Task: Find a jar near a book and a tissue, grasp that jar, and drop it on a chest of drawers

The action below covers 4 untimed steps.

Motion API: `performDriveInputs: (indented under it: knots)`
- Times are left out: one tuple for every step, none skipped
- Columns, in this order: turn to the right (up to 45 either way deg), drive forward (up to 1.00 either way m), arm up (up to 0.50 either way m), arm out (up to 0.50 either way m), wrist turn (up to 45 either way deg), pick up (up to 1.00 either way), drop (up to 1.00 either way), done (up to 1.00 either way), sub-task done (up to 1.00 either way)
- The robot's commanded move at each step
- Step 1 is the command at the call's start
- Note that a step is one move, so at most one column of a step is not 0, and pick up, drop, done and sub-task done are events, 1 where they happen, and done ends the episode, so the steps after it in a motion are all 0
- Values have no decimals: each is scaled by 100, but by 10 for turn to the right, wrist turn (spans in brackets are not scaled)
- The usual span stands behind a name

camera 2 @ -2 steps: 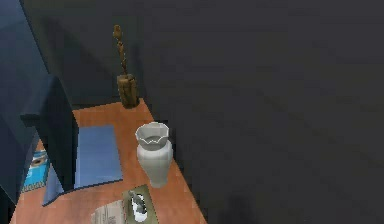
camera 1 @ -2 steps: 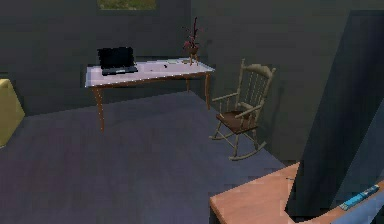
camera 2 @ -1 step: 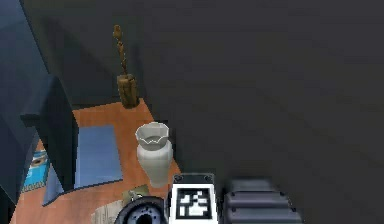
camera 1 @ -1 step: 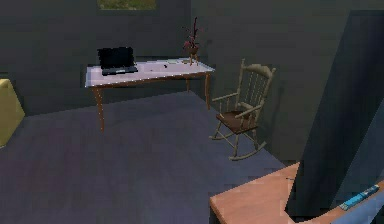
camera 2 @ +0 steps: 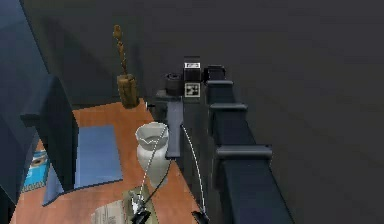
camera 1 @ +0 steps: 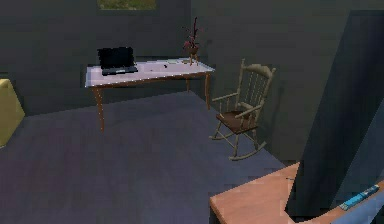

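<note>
Gripper (camera 2: 171,84) reaches from the wrist toward the viewer, its two thin bowed fingers ending in dark tips at the bottom of the view, one over a wooden desk (camera 2: 135,118) and one by its right edge. Its two fingertips are apart, with nothing seen between them. Just left of the gripper's bar a white jar (camera 2: 151,143) stands upright on the desk, close to the bar, though whether they touch cannot be told. Left of the jar lies a blue mat (camera 2: 97,155), and left of that stands a dark monitor (camera 2: 55,125). A teal book (camera 2: 35,175) lies by the monitor's foot at the arm side view's lower left. A brown pot with a tall stem (camera 2: 123,80) stands at the desk's far corner. Past the desk's right edge is my own dark arm. In the forward view, a white-topped table (camera 1: 160,70) stands against the far wall with a laptop (camera 1: 117,60) and a twiggy plant (camera 1: 191,45) on it, and a wooden rocking chair (camera 1: 243,110) stands to its right on the dark floor.
</note>
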Motion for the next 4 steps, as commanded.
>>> performDriveInputs:
  knots:
    - [0,0,0,0,450,0,0,0,0]
    - [0,0,0,0,450,0,0,0,0]
    - [0,0,0,0,450,0,0,0,0]
    - [0,0,0,0,90,0,0,0,0]
